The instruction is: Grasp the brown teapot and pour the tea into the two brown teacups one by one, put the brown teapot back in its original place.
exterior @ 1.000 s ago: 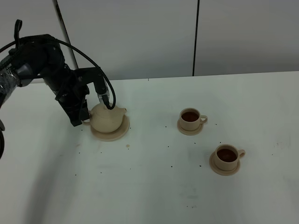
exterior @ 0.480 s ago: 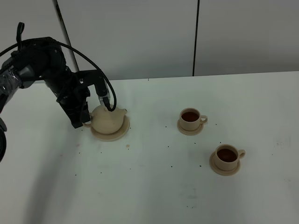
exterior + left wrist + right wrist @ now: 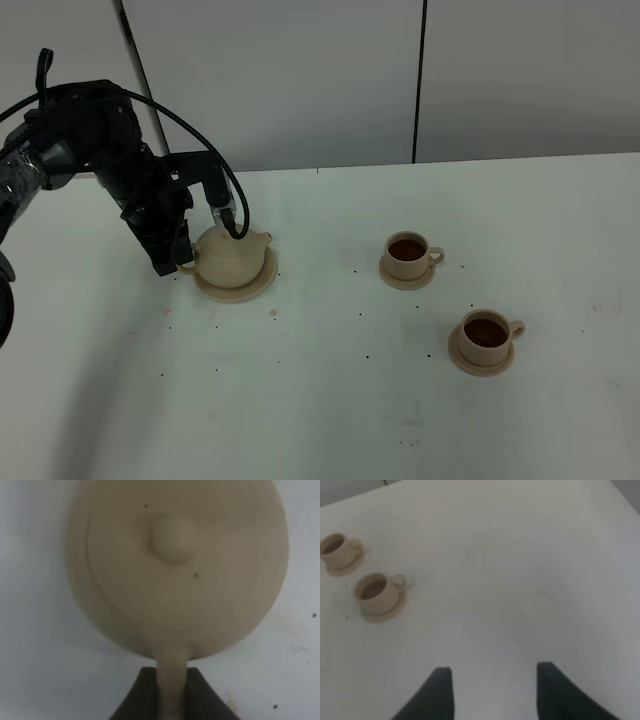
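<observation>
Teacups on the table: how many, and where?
2. One cup sits on its saucer right of the teapot; the other cup sits on its own saucer nearer the camera, further right. Both hold dark tea. None appear hidden.

Teapot (image 3: 232,255) on wide saucer (image 3: 262,285), table (image 3: 330,400) left; two filled teacups (image 3: 408,254) (image 3: 486,334) on small saucers, right, well apart.

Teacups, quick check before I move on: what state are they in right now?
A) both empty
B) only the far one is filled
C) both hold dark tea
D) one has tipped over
C: in the high view the far teacup and the near teacup each stand upright on a saucer with dark liquid inside.
</observation>
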`<state>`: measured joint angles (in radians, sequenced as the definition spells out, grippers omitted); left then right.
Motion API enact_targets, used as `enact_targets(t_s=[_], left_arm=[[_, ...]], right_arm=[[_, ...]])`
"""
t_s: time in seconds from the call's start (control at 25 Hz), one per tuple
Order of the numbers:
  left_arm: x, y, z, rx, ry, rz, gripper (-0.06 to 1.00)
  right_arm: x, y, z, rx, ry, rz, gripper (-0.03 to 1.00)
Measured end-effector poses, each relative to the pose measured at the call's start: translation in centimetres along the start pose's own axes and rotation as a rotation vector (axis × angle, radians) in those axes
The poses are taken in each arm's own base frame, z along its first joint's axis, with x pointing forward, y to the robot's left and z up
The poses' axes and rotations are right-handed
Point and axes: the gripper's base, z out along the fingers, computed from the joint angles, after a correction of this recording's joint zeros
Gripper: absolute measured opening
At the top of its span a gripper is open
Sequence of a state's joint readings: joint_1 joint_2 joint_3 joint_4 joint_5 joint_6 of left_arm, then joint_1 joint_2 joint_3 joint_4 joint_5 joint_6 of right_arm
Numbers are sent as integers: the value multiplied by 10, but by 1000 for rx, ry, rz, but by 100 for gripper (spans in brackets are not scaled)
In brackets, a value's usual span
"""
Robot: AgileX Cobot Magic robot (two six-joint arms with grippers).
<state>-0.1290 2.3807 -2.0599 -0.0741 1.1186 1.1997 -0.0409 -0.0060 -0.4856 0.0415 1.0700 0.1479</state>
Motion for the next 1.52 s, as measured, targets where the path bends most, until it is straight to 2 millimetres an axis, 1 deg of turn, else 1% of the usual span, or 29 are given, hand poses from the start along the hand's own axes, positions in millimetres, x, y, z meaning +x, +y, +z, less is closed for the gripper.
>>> enact_targets(t_s=[0.4,0.52,0.6,0.92,1.2,1.32,1.52], left_arm=[[0,0,0,3,1,0,17],[0,-1,0,7,3,0,18],[0,-1,0,8,4,0,21],[1,-1,0,14,8,-1,37],[3,-2,-2,27,13,-15,42],[5,-3,-7,39,18,-22,43],[9,-3,-27,10,7,-35,43]], right_arm=[[0,0,0,0,0,0,38],[0,0,0,0,0,0,38],[0,0,0,0,0,0,38],[0,0,0,0,0,0,38],[0,0,0,0,0,0,38],[0,0,0,0,0,0,38],[0,0,0,0,0,0,38]])
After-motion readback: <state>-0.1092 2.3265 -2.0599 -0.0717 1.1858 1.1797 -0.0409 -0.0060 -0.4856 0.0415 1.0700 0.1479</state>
